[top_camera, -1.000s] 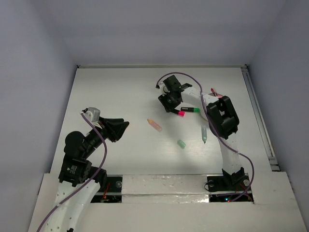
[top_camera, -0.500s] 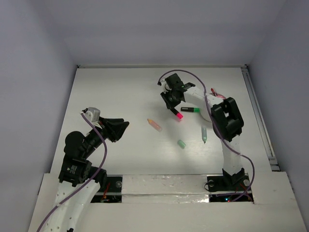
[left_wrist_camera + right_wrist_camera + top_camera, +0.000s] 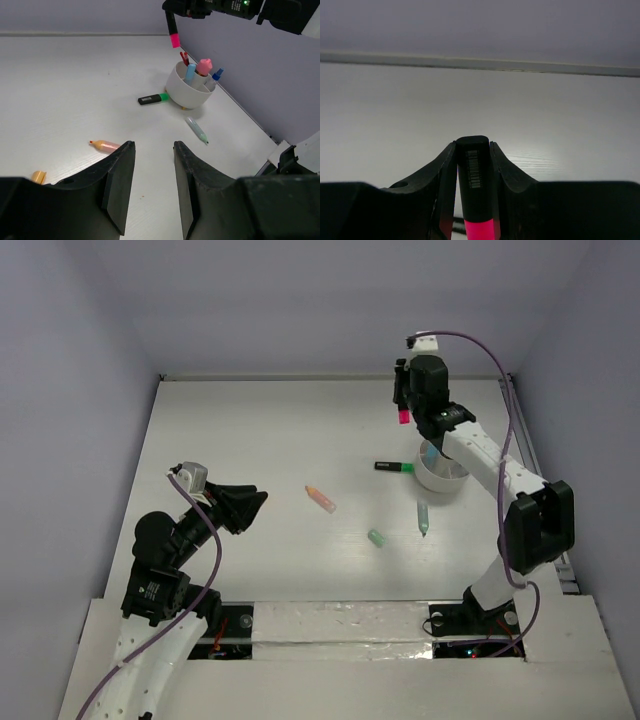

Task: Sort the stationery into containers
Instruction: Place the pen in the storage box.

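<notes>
Hanging vertical: pink marker (image 3: 173,31) (cap down), right hand (image 3: 472,149).

A second ago the right tool (image 3: 403,392) was down on the counter (image 3: 250,440), just beside the green-capped marker (image 3: 395,466), working at the pink marker (image 3: 402,410) lying there. Now it has clamped onto that marker and carried it up and away toward the back right. The marker has left the counter and hangs upright from the jaws, pink end down, in the air near the cup (image 3: 440,483). The right arm (image 3: 500,475) has swung outward with it, so the cup it was covering is now in plain sight.
</notes>
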Controlling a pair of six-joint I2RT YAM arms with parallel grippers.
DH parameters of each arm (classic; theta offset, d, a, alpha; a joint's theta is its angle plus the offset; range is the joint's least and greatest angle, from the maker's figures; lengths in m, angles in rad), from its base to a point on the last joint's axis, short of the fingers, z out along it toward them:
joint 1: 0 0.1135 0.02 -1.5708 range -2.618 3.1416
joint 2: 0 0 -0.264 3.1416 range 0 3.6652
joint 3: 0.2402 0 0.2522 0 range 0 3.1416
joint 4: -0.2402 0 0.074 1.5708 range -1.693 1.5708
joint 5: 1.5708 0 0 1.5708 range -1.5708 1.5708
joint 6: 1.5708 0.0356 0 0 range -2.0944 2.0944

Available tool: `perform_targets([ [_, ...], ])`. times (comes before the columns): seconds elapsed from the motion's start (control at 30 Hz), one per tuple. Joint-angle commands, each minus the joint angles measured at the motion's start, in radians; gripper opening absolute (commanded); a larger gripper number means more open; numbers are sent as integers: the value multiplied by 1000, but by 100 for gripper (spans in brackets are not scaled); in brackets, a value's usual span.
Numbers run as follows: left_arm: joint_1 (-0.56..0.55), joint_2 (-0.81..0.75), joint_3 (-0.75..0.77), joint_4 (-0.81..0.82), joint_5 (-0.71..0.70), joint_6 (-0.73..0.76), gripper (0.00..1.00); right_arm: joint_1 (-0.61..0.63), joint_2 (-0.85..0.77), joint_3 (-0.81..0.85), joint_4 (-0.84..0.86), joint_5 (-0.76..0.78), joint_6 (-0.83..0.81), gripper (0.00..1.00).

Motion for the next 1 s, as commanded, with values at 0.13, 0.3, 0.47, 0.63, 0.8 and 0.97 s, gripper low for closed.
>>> perform_targets([
  [0.13,6,-13,13,53,17,-2,33,-86,-15,-94,172,153,68,0],
  [0.3,6,-15,13,54,17,-3,33,-130,-10,-140,219,183,84,0],
  [0.47,6,-20,11,53,15,-2,33,-140,-42,-230,299,214,102,0],
  [0.63,6,-21,11,53,15,-2,33,-140,-47,-317,377,260,113,0],
  [0.8,6,-24,11,53,14,-2,33,-140,-67,-379,462,283,116,0],
  [0.97,6,-26,11,54,17,-2,33,-140,-95,-420,492,291,114,0],
])
